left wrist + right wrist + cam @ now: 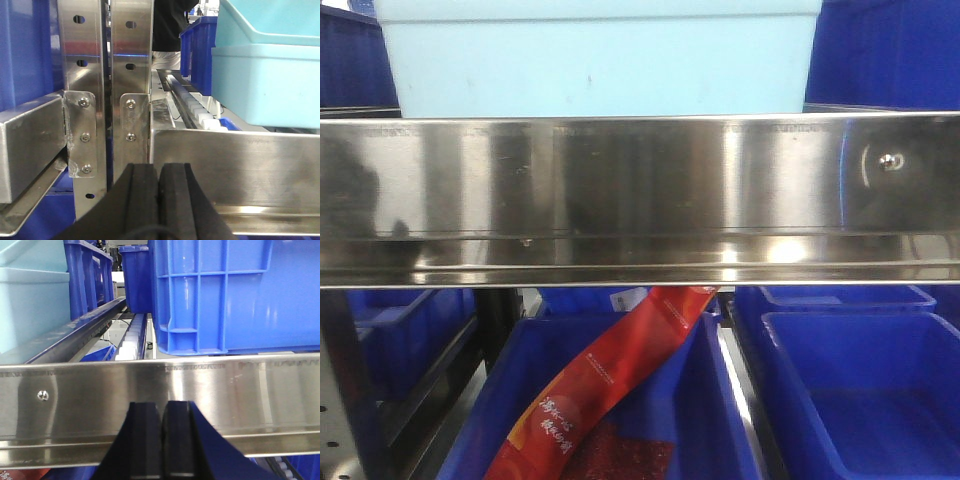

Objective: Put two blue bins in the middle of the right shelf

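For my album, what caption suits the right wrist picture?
Shut right gripper faces a steel shelf rail, blue bin resting above.

A big blue bin [225,295] sits upright on the shelf, just behind its shiny metal rail [160,400].

Both grippers [159,200] [162,440] closed, empty.

Bright, even indoor light fills all three views. The steel shelf rail [640,195] throws white glare patches and smeared reflections, strongest toward 3 o'clock. The pale bin [595,55] looks washed out. Nearby black claw pads [159,200] appear soft.
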Motion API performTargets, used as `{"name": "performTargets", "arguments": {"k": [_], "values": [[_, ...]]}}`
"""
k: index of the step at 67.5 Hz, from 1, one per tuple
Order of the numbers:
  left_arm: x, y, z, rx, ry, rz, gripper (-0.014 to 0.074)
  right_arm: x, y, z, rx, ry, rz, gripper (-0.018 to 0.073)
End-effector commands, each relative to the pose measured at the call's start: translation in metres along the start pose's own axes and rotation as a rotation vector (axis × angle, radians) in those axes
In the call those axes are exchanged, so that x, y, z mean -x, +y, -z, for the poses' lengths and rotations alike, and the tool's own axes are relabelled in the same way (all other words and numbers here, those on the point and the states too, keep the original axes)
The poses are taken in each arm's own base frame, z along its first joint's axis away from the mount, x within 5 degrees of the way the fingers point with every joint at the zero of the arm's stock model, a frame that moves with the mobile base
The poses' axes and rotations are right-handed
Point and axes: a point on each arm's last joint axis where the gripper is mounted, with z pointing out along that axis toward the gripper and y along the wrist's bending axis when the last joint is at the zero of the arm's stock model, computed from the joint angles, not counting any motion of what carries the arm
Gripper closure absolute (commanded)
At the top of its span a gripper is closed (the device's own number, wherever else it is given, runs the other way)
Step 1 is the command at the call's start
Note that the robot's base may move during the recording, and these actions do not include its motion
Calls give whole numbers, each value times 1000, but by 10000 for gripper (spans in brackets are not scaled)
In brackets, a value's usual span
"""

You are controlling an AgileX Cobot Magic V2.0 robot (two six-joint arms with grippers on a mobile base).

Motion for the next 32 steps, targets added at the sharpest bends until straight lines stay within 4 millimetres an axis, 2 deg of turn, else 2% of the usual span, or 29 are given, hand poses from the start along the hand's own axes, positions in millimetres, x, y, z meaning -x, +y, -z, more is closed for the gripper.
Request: {"name": "performTargets", "arguments": {"k": [1, 32], "values": [[3, 0, 1, 1, -26, 12, 707, 2, 0, 0, -6, -32, 4, 721], [3, 0, 1, 1, -26, 12, 707, 2, 0, 0, -6, -32, 4, 721]]}}
